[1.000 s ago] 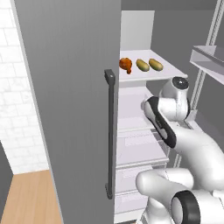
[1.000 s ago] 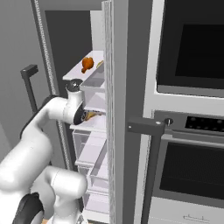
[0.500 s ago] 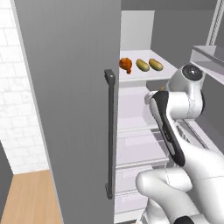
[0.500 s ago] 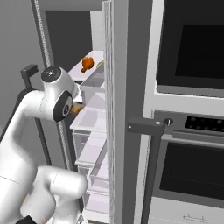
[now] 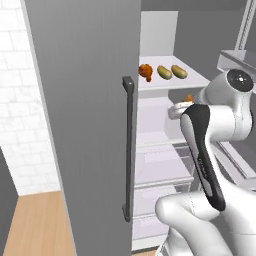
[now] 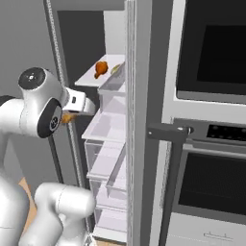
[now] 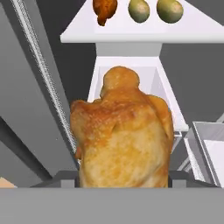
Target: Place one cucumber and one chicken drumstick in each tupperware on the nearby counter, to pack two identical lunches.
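Note:
My gripper (image 7: 123,180) is shut on a chicken drumstick (image 7: 121,135), a big orange-brown piece close to the hand camera. From the base, the held drumstick (image 6: 68,116) peeks out beside the white hand, just in front of the open fridge. On the fridge's upper shelf (image 5: 172,81) lie another chicken drumstick (image 5: 145,71) and two yellow-green cucumbers (image 5: 164,72) (image 5: 179,71); the hand view has them at the top as drumstick (image 7: 105,8) and cucumbers (image 7: 139,9) (image 7: 169,9). The tupperware and the counter are out of view.
The grey fridge door (image 5: 85,125) with its dark vertical handle (image 5: 128,150) stands open on the left. Clear drawers (image 5: 160,165) fill the fridge's lower part. A door with bins (image 6: 113,86) stands edge-on, and a black wall oven (image 6: 211,48) is to the right.
The arm has risen and drawn the hand back out of the fridge with the drumstick still in it. The food on the upper shelf has not moved.

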